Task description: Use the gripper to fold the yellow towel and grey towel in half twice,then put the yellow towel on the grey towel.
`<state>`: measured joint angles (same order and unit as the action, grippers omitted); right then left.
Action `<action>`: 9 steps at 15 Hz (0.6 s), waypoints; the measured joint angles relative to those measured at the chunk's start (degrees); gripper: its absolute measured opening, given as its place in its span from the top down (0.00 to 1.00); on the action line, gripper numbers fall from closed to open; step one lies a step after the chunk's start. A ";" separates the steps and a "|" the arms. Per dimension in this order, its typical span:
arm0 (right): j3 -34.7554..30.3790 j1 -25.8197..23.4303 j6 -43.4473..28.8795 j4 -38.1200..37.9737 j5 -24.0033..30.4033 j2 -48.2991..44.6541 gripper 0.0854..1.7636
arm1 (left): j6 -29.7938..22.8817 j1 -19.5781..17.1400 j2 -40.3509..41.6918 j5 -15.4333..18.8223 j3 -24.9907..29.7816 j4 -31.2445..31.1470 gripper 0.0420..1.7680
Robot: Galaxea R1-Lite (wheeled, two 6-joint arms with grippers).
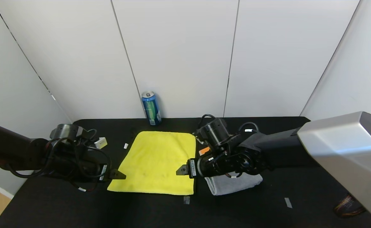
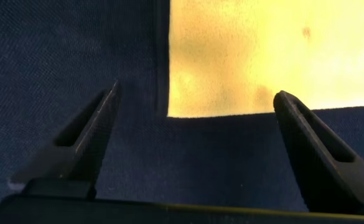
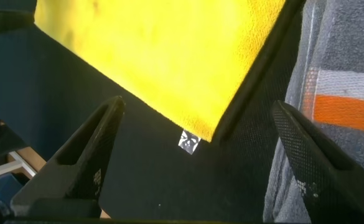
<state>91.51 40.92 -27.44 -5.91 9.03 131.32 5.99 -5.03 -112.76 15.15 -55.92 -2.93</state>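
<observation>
Towels lie side by side on the black table (image 1: 268,202), and we place them from each pincer. Our left gripper (image 1: 119,174) hovers low at the near left corner of the yellow towel (image 1: 155,161); its fingers stand spread wide with nothing between them, and in the left wrist view that corner (image 2: 244,68) sits just ahead of the gap, apart from both fingertips. Our right gripper (image 1: 181,170) hangs over the yellow towel's right edge, near its near right corner, its fingers spread as wide and pinching nothing. In the right wrist view the yellow corner (image 3: 169,56) lies ahead between the fingers, a small scrap of tape (image 3: 188,142) just off its tip.

The grey towel (image 1: 233,185) lies under our right arm, just behind and beside that pincer, folded into a compact bundle; its orange and white band (image 3: 343,99) shows close by one finger in the right wrist view. We cannot tell how many folds it holds. The yellow towel lies flat and spread.

Well beyond both pincers a blue can (image 1: 151,108) stands upright against the wall.
</observation>
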 joint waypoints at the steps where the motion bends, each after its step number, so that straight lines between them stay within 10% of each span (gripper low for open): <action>1: 0.05 0.06 0.00 0.04 -0.01 0.10 0.03 | 0.00 -0.06 -0.07 -0.02 0.18 -0.02 0.03; 9: 0.33 0.41 0.07 0.33 -0.01 1.71 0.03 | 0.09 0.30 -1.79 -0.11 -0.06 0.04 0.03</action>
<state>91.84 41.34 -27.37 -5.58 9.02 133.02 6.07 -4.73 -114.55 15.04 -55.98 -2.89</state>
